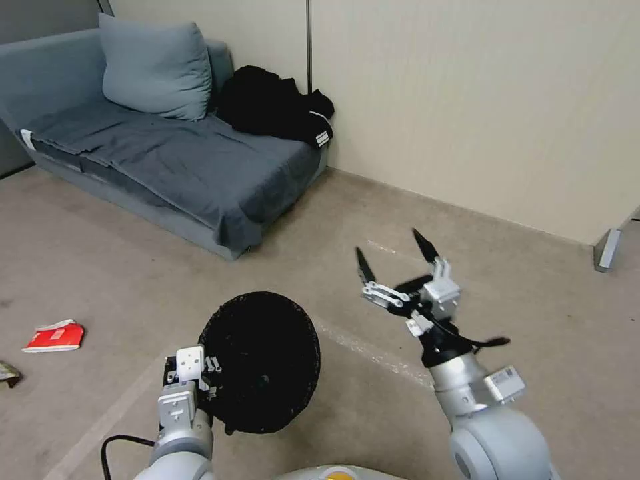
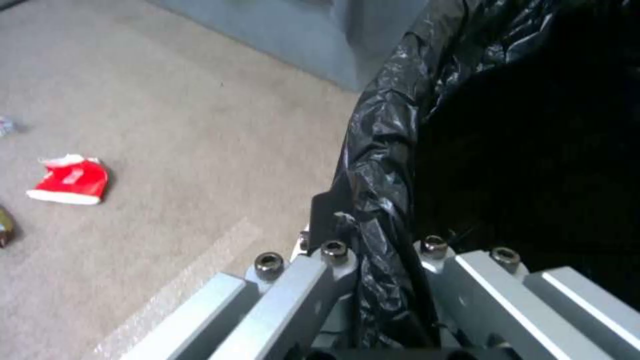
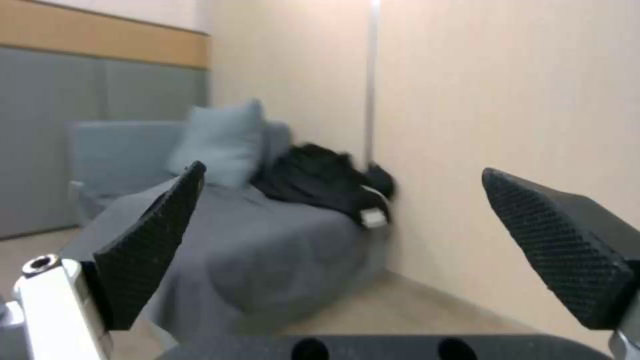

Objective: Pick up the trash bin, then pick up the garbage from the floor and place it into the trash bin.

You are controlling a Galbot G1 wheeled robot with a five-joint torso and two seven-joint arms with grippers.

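The trash bin (image 1: pixel 263 363), lined with a crinkly black bag, hangs above the floor at the lower middle of the head view, its mouth facing the camera. My left gripper (image 1: pixel 200 373) is shut on the bin's left rim; the left wrist view shows the bag's rim (image 2: pixel 380 165) pinched between the fingers (image 2: pixel 327 220). My right gripper (image 1: pixel 393 257) is raised to the right of the bin, open and empty, pointing toward the wall. A flattened red-and-white carton (image 1: pixel 55 335) (image 2: pixel 69 180) of garbage lies on the floor at the left. A dark wrapper (image 1: pixel 8 373) lies at the left edge.
A grey sofa (image 1: pixel 153 160) with a cushion (image 1: pixel 155 67) and a black garment (image 1: pixel 277 107) stands at the back left. A beige wall (image 1: pixel 480 100) runs along the back right. Open carpet stretches between the sofa and me.
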